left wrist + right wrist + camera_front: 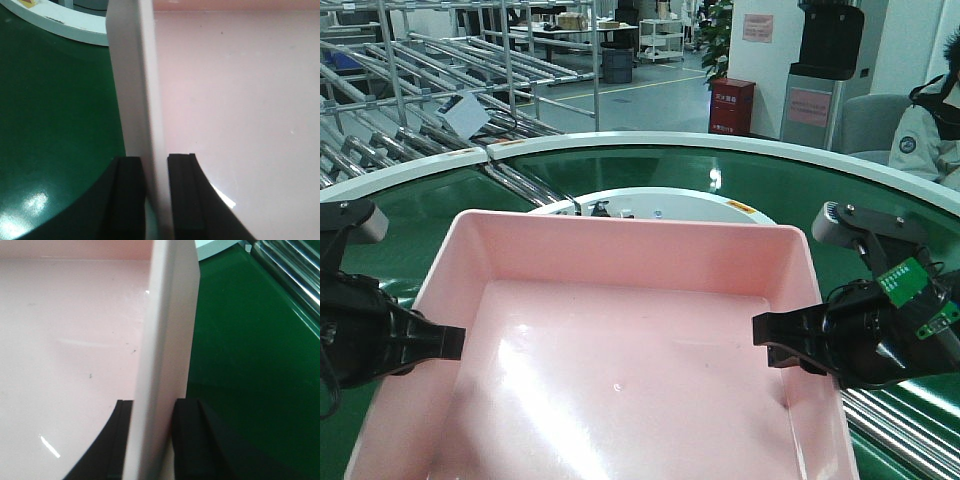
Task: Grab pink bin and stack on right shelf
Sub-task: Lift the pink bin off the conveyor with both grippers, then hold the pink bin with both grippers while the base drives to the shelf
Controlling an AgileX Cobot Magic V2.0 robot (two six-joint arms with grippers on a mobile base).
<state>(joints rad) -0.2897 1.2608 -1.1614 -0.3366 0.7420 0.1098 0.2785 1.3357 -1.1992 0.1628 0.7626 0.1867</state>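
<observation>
The pink bin point(630, 370) fills the lower middle of the front view, empty, lying over the green belt. My left gripper point(455, 340) straddles its left wall. In the left wrist view the left gripper point(156, 159) has one black finger point(127, 195) outside the wall point(132, 100) and one inside, shut on it. My right gripper point(765, 340) holds the right wall in the same way. The right wrist view shows the right gripper point(152, 402) pinching that wall point(167, 330) between both pads. The right shelf is out of view.
The green circular conveyor belt point(620, 165) curves round behind the bin, with a white centre disc point(660, 205). Metal roller racks point(410, 110) stand at the left and rollers point(900, 425) at the lower right. A red box point(731, 106) and a seated person point(930, 125) are beyond.
</observation>
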